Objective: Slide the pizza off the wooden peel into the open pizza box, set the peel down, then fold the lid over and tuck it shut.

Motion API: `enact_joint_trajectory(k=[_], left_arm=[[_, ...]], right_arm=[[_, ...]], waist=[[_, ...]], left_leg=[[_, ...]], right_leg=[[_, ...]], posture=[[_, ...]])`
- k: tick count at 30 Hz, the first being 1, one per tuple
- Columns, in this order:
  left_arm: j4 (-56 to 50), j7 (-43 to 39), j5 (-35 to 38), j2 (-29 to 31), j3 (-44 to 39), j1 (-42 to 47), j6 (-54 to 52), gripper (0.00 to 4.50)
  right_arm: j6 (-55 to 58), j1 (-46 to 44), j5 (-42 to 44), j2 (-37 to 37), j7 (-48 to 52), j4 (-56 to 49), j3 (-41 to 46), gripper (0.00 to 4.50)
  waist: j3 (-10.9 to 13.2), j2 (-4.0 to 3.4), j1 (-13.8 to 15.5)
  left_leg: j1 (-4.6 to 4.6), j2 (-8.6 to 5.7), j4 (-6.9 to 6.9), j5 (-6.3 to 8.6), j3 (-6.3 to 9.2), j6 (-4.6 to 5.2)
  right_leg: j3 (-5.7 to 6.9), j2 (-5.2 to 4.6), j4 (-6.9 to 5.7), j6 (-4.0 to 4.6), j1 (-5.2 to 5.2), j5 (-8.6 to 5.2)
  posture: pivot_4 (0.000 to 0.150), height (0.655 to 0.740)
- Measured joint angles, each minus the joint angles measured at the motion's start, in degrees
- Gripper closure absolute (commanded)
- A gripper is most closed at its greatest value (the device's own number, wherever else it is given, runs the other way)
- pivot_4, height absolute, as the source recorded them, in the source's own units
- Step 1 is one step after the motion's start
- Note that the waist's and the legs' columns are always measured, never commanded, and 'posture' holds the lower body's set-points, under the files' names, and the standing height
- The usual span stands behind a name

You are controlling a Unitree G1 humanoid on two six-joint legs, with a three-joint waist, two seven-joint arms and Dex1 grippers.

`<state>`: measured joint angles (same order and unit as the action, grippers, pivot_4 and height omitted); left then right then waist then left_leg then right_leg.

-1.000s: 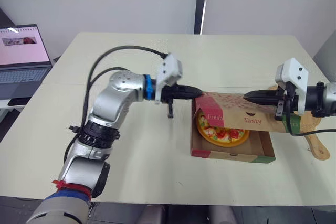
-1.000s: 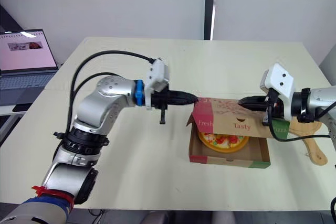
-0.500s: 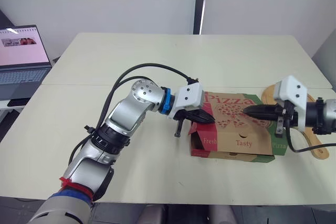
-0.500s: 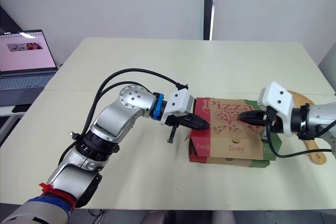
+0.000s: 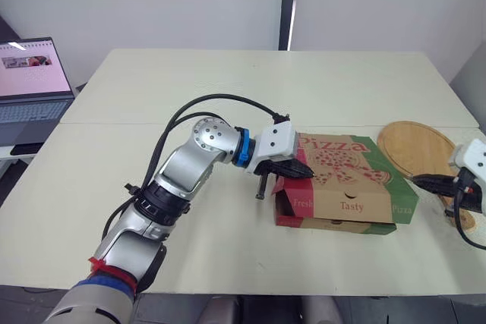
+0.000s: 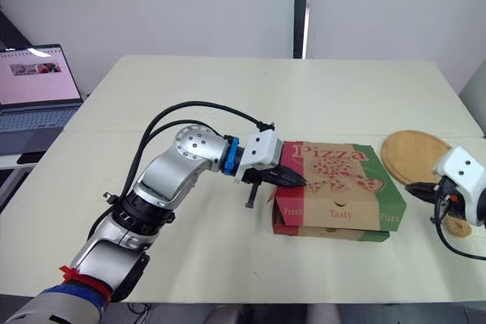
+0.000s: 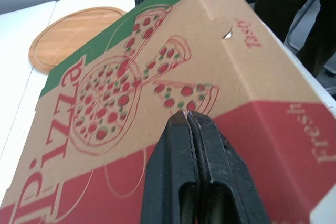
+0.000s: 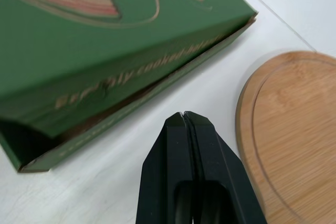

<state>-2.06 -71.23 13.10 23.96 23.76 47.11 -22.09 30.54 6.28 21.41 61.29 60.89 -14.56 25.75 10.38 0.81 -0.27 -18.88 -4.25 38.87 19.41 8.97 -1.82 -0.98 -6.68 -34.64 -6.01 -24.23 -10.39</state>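
The pizza box [image 5: 342, 187] lies on the table with its printed lid folded down over the base; the front flap hangs slightly loose at the left corner. My left gripper [image 5: 304, 171] is shut, its tips resting on the lid's left part [image 7: 157, 98]. My right gripper [image 6: 414, 187] is shut and empty, just off the box's right side, above the table beside the green edge [image 8: 105, 66]. The round wooden peel [image 5: 418, 149] lies flat on the table behind the right gripper. The pizza is hidden inside the box.
An open laptop [image 5: 30, 81] stands on a side desk at the far left. The cream table [image 5: 228, 89] has wide bare room behind and left of the box. The table's front edge runs close below the box.
My right gripper has pulled away from the lid to the right, off the box. The lid has settled flatter. My left gripper stays on the lid's left part.
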Motion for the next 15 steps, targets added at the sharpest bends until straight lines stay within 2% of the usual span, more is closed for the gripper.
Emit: enact_joint_trajectory(k=[15], left_arm=[[-0.6,0.7,0.1,0.1,0.0,-0.4,-1.3,4.48]], right_arm=[[9.3,0.3,7.6,-5.7,-2.4,-7.0,-1.9,4.5]], waist=[[0.0,0.0,0.2]], left_leg=[[-0.01,-0.01,0.04,0.02,0.06,0.04]], right_leg=[[0.03,0.0,0.01,0.1,0.05,0.06]], posture=[[0.15,0.74]])
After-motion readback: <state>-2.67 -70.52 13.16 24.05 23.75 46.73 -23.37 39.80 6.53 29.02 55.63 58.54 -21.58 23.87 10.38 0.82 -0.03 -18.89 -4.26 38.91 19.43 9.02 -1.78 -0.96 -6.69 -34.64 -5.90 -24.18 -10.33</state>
